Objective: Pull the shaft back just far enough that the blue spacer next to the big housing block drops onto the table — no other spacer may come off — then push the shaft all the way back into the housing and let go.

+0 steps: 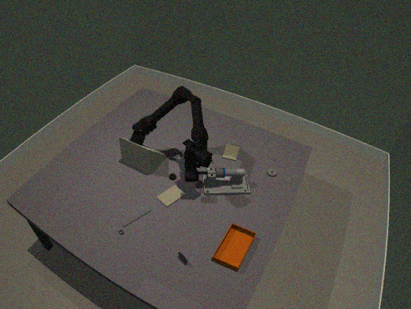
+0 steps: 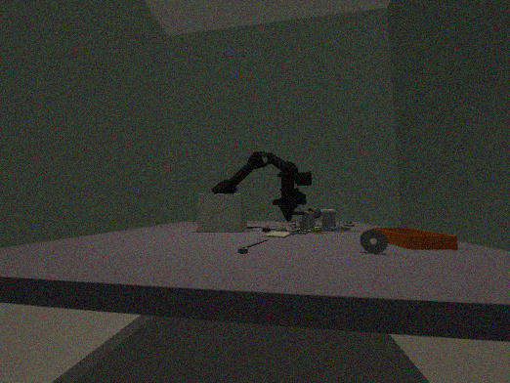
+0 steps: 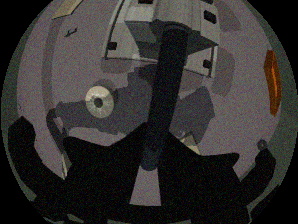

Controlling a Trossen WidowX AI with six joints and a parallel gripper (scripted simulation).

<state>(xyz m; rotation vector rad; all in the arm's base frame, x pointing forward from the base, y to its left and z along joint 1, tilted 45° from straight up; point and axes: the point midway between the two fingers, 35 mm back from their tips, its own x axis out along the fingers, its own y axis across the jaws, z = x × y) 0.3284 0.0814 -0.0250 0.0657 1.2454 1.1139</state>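
- Top view: the desk (image 1: 94, 181) (image 2: 171, 264) has a pale floor (image 1: 315, 244) around it.
- Near right, an orange tray (image 1: 234, 247) (image 2: 430, 239) lies.
- Jaws (image 1: 192, 178) (image 2: 288, 220) are clamped on the shaft (image 3: 169, 85).
- Blue spacer (image 1: 224, 173) is up beside the housing block (image 1: 237, 173) (image 2: 328, 218).

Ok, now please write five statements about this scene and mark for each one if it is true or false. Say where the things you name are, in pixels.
1. The gripper (image 1: 191, 179) (image 2: 288, 220) (image 3: 150, 127) is closed on the dark shaft (image 3: 169, 90). True.
2. The blue spacer (image 1: 224, 172) lies on the table. False: it is up on the shaft line, above the base plate (image 1: 227, 193).
3. The orange tray (image 1: 235, 247) (image 2: 422, 240) (image 3: 273, 82) is held by the robot. False: it sits on the table.
4. The grey disc (image 1: 183, 258) (image 2: 366, 242) near the tray stands on its edge. True.
5. The upright panel (image 1: 139, 156) (image 2: 220, 213) is orange. False: it is pale.
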